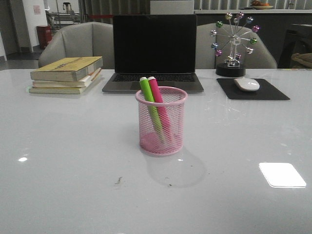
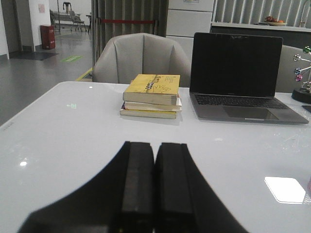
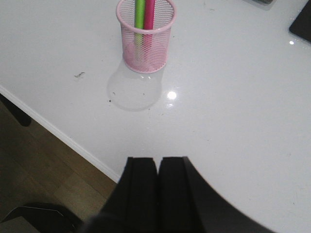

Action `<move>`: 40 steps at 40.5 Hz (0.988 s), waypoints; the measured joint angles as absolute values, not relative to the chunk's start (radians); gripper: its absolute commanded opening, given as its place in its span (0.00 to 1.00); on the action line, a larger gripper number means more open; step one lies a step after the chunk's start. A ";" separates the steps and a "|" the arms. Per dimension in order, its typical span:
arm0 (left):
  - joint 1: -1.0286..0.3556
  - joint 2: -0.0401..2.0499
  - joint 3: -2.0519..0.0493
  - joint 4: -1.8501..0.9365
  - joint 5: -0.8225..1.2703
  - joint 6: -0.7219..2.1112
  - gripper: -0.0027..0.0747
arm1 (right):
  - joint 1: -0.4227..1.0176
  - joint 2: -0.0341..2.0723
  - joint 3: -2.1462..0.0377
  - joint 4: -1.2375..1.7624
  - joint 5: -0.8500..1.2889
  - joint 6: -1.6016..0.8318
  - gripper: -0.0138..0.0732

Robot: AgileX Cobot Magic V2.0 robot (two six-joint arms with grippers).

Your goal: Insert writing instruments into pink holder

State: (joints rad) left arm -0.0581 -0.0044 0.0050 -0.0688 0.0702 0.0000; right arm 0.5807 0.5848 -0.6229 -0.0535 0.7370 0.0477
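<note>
Mid-table, well clear of every edge: round pink wire-mesh holder (image 1: 161, 121) upright, lime-green marker (image 1: 150, 103) and magenta marker (image 1: 159, 104) leaning inside, whitish ends above rim. Markers likely light, rigid, smooth; best pinched at exposed tops. Left gripper (image 2: 154, 187) and right gripper (image 3: 158, 191) both clenched, empty.

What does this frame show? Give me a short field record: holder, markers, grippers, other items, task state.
holder: pink mesh cup, upright, mid-table
markers: green marker and pink marker, both inside the cup, leaning toward the laptop side
left gripper: shut, empty, away from the cup
right gripper: shut, empty, away from the cup
other items: laptop, books, mouse on pad, ferris wheel ornament
task state: appears done
</note>
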 measured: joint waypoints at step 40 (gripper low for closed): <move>-0.074 -0.004 0.005 -0.069 0.063 0.029 0.15 | 0.581 0.585 -0.623 -0.054 0.737 0.048 0.22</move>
State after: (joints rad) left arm -0.0739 -0.0044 0.0050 -0.0693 0.0627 0.0291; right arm 0.5807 0.5848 -0.6229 -0.0535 0.7370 0.0477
